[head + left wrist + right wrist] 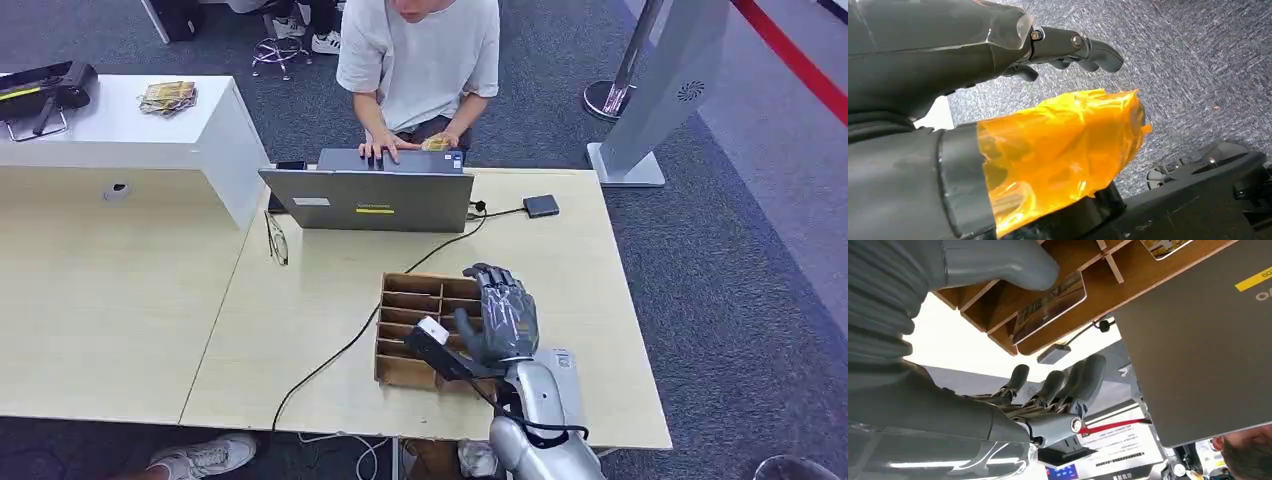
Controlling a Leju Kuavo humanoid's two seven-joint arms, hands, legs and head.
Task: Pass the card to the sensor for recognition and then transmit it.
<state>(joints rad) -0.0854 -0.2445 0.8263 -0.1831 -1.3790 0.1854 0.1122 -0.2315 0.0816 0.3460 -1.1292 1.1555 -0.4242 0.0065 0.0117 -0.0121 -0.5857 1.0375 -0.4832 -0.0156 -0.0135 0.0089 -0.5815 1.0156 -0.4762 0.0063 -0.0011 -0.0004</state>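
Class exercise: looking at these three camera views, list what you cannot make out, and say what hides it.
- Card: print blurred in the right wrist view.
- Wooden rack: near slots hidden in the head view by the right robot hand.
- Left robot hand: fingers partly behind its cover, left wrist view.
- Person: head cut off by the edge.

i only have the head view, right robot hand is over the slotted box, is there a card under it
Observer: yes, the right wrist view shows a card sitting in one compartment of the slotted box, right by the thumb of the right robot hand.
Operator: gripped yet
Observer: no, the fingers are spread, well clear of the card.
Operator: where's the left robot hand
Observer: the left robot hand hangs over grey carpet holding nothing, its thumb wrapped in orange tape.
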